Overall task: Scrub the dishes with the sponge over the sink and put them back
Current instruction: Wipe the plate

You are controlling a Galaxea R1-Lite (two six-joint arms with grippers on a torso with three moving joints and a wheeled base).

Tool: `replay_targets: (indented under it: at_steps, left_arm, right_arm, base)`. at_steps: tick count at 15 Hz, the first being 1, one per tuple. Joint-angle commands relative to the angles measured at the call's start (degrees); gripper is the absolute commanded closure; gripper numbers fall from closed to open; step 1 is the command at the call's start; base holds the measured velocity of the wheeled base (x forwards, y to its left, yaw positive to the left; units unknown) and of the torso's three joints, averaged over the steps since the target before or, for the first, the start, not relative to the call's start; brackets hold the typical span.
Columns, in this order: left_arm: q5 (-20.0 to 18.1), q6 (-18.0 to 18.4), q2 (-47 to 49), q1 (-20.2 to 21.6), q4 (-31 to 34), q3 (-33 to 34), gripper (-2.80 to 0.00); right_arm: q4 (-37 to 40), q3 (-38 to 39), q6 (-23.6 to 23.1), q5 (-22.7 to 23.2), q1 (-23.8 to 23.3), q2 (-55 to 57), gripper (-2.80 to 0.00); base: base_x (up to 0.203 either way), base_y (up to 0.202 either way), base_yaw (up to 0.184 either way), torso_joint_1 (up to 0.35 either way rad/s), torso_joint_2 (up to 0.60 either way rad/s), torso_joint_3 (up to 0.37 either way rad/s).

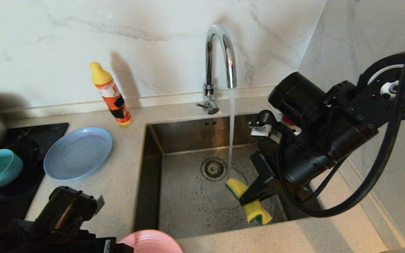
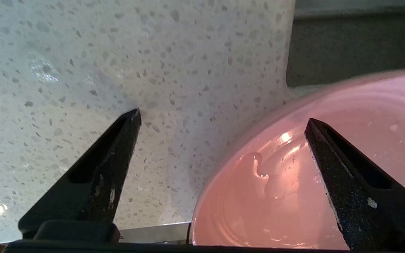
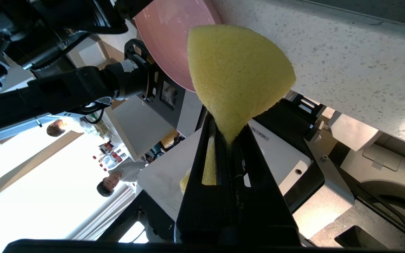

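Right gripper [image 1: 255, 196] jaws clenched on sponge [image 1: 248, 200] over sink [image 1: 188, 196]; left gripper [image 2: 223, 121] jaws released.

Matte black throughout. Right arm [image 1: 315, 140]: fat cylindrical housings, a thick black cable [image 1: 381, 168] looping below, a round joint [image 1: 392, 88] with a white inset and a ring of dark screws, a small white-grey fitting [image 1: 262, 130]. Long wedge-shaped black fingers [image 2: 104, 168], scuffed pale along the edges. Left arm [image 1: 69, 211]: boxy black casing with a grey corner.
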Motion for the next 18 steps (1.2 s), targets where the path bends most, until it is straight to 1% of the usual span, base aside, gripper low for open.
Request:
replay_targets:
  at_steps: [1, 4, 5, 15, 18]
  left_arm:
    - [-0.2, -0.2, 0.6, -0.6, -0.1, 0.4, -2.80]
    - [-0.1, -0.2, 0.7, -0.7, -0.1, 0.5, -2.80]
    - [-0.1, -0.2, 0.5, -0.7, -0.2, 0.3, 0.00]
    - [-0.1, -1.0, -1.9, -0.6, -0.2, 0.3, 0.00]
    - [-0.2, -1.0, -2.9, -0.6, -0.2, 0.4, 0.00]
  right_arm:
    - [0.3, 0.0, 0.2, 0.2, -0.3, 0.0, 0.00]
    - [0.2, 0.4, 0.2, 0.2, -0.3, 0.0, 0.00]
    - [0.1, 0.4, 0.1, 0.2, -0.3, -0.1, 0.00]
    - [-0.3, 0.2, 0.2, 0.2, -0.3, 0.0, 0.00]
    - [-0.9, 0.4, 0.2, 0.9, -0.3, 0.2, 0.00]
  base:
    - [0.000, 0.000, 0.000, 0.000, 0.00, 0.000]
    - [0.000, 0.000, 0.000, 0.000, 0.00, 0.000]
    - [0.000, 0.000, 0.000, 0.000, 0.00, 0.000]
    - [0.000, 0.000, 0.000, 0.000, 0.00, 0.000]
    - [0.000, 0.000, 0.000, 0.000, 0.00, 0.000]
